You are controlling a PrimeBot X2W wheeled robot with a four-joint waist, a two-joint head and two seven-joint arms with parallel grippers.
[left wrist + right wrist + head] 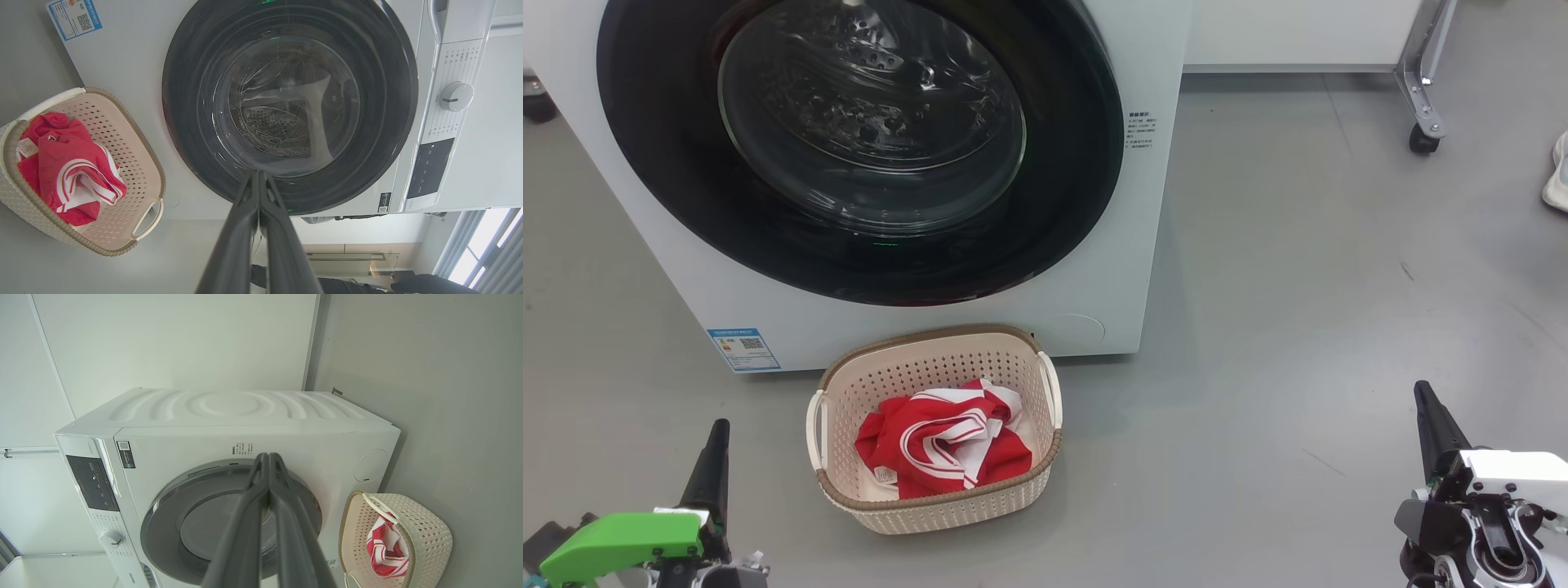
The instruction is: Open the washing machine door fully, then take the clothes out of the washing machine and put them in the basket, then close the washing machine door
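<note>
Pressing their fingers together on nothing, the left gripper (717,445) and right gripper (1423,396) sit low either side of the basket (849,500). They are likely parked because the job looks finished. The clothes (939,445) lie inside it, just before the washing machine (1115,322), whose door (1066,163) is shut. A person's shoe (1558,175) and a caster (1422,140) stand well apart, blocking nothing.

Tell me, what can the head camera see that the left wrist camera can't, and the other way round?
Head view, not left wrist view: the right gripper, shut, a wheel on a metal leg and somebody's shoe.
Left wrist view, not head view: a round dial, a dark control panel and a window.
Both: the washing machine door, closed, the basket with the clothes inside, the blue label and the shut left gripper.
</note>
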